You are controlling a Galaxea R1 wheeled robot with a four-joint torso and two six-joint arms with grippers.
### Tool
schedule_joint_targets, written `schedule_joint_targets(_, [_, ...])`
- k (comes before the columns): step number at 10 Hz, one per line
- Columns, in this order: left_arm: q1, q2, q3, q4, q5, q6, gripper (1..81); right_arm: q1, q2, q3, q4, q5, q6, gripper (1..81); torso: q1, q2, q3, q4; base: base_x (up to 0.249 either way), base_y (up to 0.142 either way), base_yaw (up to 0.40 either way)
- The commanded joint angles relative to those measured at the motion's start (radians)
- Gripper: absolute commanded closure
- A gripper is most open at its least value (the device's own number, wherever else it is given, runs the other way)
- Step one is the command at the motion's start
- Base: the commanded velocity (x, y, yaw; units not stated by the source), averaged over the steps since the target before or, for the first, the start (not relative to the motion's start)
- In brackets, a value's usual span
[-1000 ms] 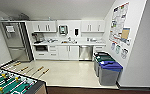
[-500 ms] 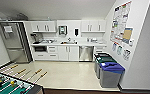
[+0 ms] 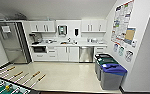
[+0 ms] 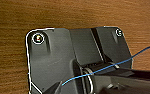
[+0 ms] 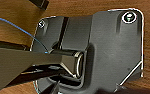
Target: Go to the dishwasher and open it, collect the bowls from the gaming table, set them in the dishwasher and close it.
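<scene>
The dishwasher (image 3: 86,54), with a brushed steel front and a bar handle along its top, sits shut under the white counter at the far wall, a little right of centre in the head view. The bowls are out of view and the gaming table is at the near left. In the left wrist view and the right wrist view the robot's dark plates hang over a brown wood-grain surface, each crossed by a thin blue cable.
A tall steel fridge (image 3: 12,42) stands at the back left. A table-football table (image 3: 6,86) with a green field and rods juts in at the near left. Lidded waste bins (image 3: 111,73) line the right wall. Pale open floor (image 3: 66,72) stretches toward the counter.
The whole head picture has shifted as the camera moved forward. The table-football table has slid lower into the left corner and the kitchen counter looks slightly nearer.
</scene>
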Motion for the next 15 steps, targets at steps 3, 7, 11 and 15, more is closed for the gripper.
schedule_joint_targets(3, [-0.053, -0.015, 0.009, 0.011, 0.049, 0.007, 1.0, 0.046, -0.012, 0.004, -0.013, -0.041, -0.005, 1.0, 0.0, 0.0, 0.0, 0.0, 0.145, 0.0, 0.0])
schedule_joint_targets(7, [-0.053, -0.017, 0.009, 0.011, 0.049, 0.007, 1.0, 0.046, -0.012, 0.004, -0.013, -0.041, -0.005, 1.0, 0.0, 0.0, 0.0, 0.0, 0.145, 0.0, 0.0])
schedule_joint_targets(11, [-0.053, -0.017, 0.009, 0.011, 0.049, 0.008, 1.0, 0.048, -0.011, 0.004, -0.013, -0.041, -0.005, 1.0, 0.0, 0.0, 0.0, 0.0, 0.145, 0.0, 0.0])
schedule_joint_targets(15, [-0.053, -0.018, 0.009, 0.011, 0.049, 0.008, 1.0, 0.048, -0.01, 0.004, -0.013, -0.041, -0.005, 1.0, 0.0, 0.0, 0.0, 0.0, 0.145, 0.0, 0.0])
